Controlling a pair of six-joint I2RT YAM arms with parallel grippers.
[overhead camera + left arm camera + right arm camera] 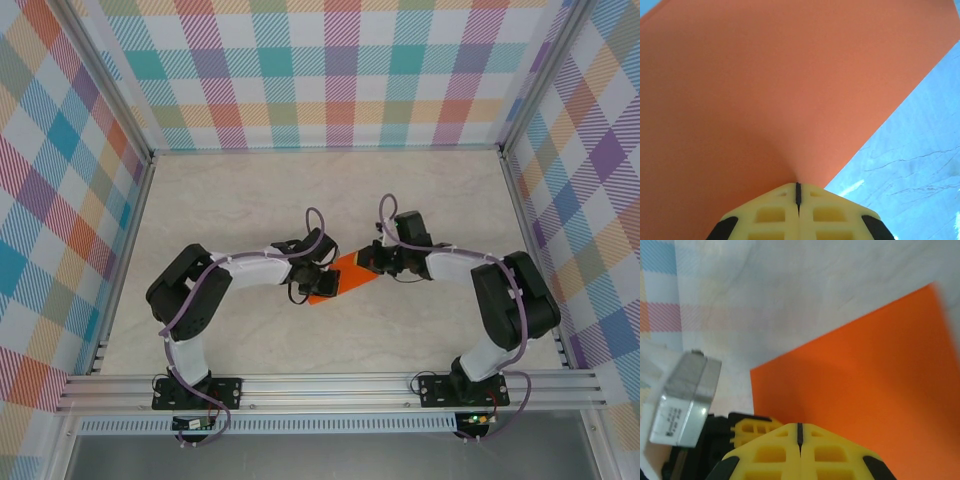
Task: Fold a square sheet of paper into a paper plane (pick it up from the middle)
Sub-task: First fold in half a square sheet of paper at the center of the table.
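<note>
The square sheet of paper is bright orange and hangs just above the table's middle, stretched between both grippers. My left gripper holds its lower left edge. In the left wrist view the yellow fingertips are pressed together, and the sheet puckers into the slit between them. My right gripper holds the upper right edge. In the right wrist view the right gripper is shut at the edge of the sheet. The left gripper's yellow fingers show beside it. No yellow face shows.
The pale marbled table stretches bare behind and beside the arms. Plaid walls close in the back and both sides. An aluminium rail carries the arm bases along the near edge. The left wrist's silver camera block sits close to my right fingers.
</note>
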